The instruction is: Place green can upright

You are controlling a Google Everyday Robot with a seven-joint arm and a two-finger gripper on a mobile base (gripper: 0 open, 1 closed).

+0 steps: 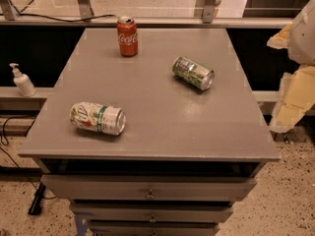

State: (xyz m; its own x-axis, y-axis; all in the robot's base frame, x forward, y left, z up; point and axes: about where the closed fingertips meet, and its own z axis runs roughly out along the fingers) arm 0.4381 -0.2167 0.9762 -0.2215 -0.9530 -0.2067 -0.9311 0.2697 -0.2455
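**Green can lies on its side, pincer off to the edge**

The green can (pixel 193 73) lies tipped over on the grey counter (pixel 162 136), right of the middle and toward the far half. Its silver end faces the near right corner, and its body points back toward the far left.

Two other cans share the top, each well apart from it. A red cola can (pixel 127 36) stands upright near the far edge. A white can with a green band (pixel 98 118) lies on its side near the front left corner.

The pincer (pixel 290 97) shows only as pale cream shapes at the right edge of the view. It is beyond the counter's side and well apart from the green can, touching none of the cans. Whether it is spread or closed cannot be told.

Below the top, a stack of drawers (pixel 150 191) with small metal pulls faces the camera — the uppermost stands slightly out. On a low ledge to the left stands a white pump bottle (pixel 21 81), and dark cables (pixel 10 151) trail over the speckled floor beneath it.
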